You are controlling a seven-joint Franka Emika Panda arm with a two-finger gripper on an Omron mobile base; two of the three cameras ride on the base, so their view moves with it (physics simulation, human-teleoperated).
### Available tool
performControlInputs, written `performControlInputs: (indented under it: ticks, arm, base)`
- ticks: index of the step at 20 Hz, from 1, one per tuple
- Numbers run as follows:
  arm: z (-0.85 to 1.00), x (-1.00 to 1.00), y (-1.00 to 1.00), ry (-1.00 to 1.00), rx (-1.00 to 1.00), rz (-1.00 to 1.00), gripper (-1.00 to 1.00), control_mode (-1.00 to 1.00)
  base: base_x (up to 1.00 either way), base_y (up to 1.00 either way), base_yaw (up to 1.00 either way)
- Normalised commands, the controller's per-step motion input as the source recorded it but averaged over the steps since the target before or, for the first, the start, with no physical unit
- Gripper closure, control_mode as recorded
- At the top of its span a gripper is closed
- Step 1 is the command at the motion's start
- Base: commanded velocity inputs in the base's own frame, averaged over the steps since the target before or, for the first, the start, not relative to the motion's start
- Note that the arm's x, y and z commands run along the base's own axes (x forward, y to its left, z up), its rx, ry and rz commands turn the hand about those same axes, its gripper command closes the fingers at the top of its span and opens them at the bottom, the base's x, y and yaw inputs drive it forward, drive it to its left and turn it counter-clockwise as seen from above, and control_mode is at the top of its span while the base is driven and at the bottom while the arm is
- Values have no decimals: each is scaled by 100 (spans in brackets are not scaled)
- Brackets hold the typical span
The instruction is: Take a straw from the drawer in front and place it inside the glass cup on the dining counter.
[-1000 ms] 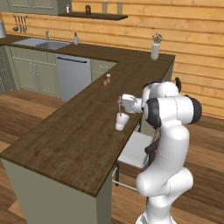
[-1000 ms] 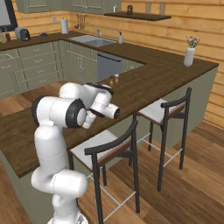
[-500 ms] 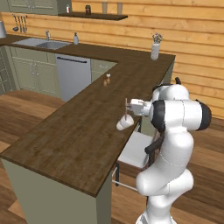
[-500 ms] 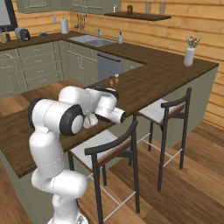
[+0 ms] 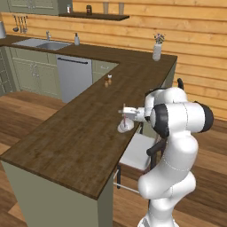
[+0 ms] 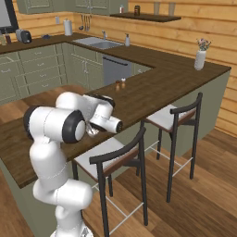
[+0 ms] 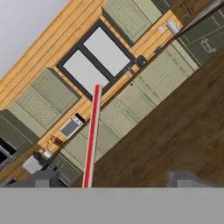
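The robot's gripper (image 5: pixel 126 111) hung just above the glass cup (image 5: pixel 124 126) at the right-hand edge of the dining counter (image 5: pixel 75 133), its jaws spread wide and closed on nothing. In the hand view the reddish straw (image 7: pixel 91 140) ran up between the two dark fingertips, closer to one but touching neither, with its lower end lost below the edge of the picture. From the left base view the cup looked whitish and seemed to lean toward the arm, though it was too small there to say whether it stood flat or rested on its rim. The straw's foot sat inside the cup, as could be read from the left base view. The task appeared close to done, but the danger lay in the retreat: the straw stood inside the open jaws, so a sideways pull of the hand could catch it and lever the light cup over. The cup also sat very near the counter's edge, above the pale seat of a stool (image 5: pixel 137 153), and a nudge from a finger or the wrist could send it off the wood. A straw far taller than its cup would also be top-heavy and might tip a leaning tumbler by itself. A straight lift away along the line of the straw looked the safest exit. A white flower vase (image 5: pixel 157 52) stood well apart at the far end of the counter.
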Motion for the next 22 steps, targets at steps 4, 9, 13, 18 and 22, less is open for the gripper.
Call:
performControlInputs:
  ticks: [4, 9, 13, 18, 22]
  arm:
    - [-18, 76, 64, -2, -8, 0, -100, -100]
    - [-11, 44, -30, 0, -1, 0, -100, -100]
    - [-19, -5, -62, -2, 0, 0, -100, -100]
    - [-7, -6, -30, 0, -21, -7, -100, -100]
    - [83, -59, -48, -10, -2, -7, -100, -100]
  base:
    - [0, 0, 0]
    - [0, 0, 0]
    - [0, 0, 0]
    - [0, 0, 0]
    - [0, 0, 0]
